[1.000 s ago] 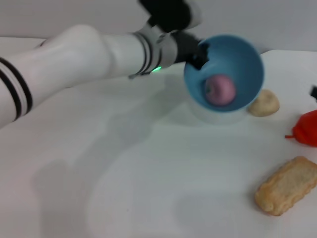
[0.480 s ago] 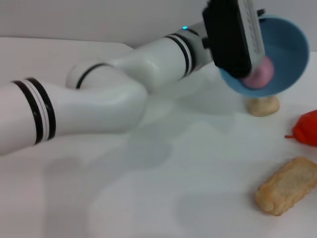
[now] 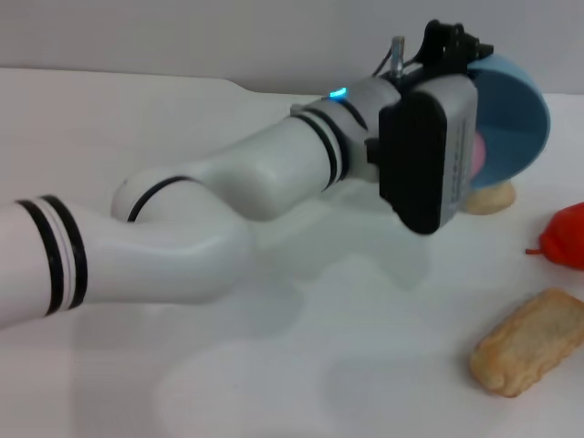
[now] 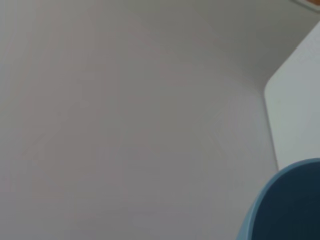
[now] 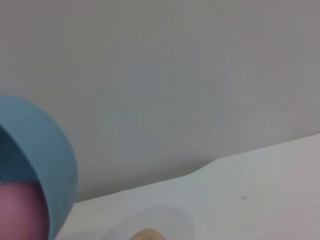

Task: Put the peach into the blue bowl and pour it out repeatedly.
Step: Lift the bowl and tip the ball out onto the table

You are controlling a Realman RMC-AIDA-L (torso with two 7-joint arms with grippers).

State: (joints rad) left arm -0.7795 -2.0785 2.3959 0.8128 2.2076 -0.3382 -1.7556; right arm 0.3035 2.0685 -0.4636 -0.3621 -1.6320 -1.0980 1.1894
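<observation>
My left arm reaches across the table to the far right, and its gripper [image 3: 456, 57] is shut on the rim of the blue bowl [image 3: 516, 114]. It holds the bowl in the air, tipped on its side. The black gripper body covers the bowl's left part. The pink peach [image 3: 477, 155] shows as a sliver inside the bowl's lower part. The right wrist view shows the bowl's wall [image 5: 47, 150] and the peach [image 5: 20, 210] in it. The left wrist view shows only the bowl's edge [image 4: 287, 205]. My right gripper is out of view.
A beige lumpy ball [image 3: 490, 199] lies on the white table [image 3: 301, 365] right below the bowl and shows in the right wrist view [image 5: 147, 234]. A red item [image 3: 566, 235] is at the right edge. A beige bread-like block [image 3: 529, 342] lies front right.
My left arm lifted the bowl off the table and carried it right. The wrist turned, so the gripper body now hides the bowl's left part. The peach stays inside.
</observation>
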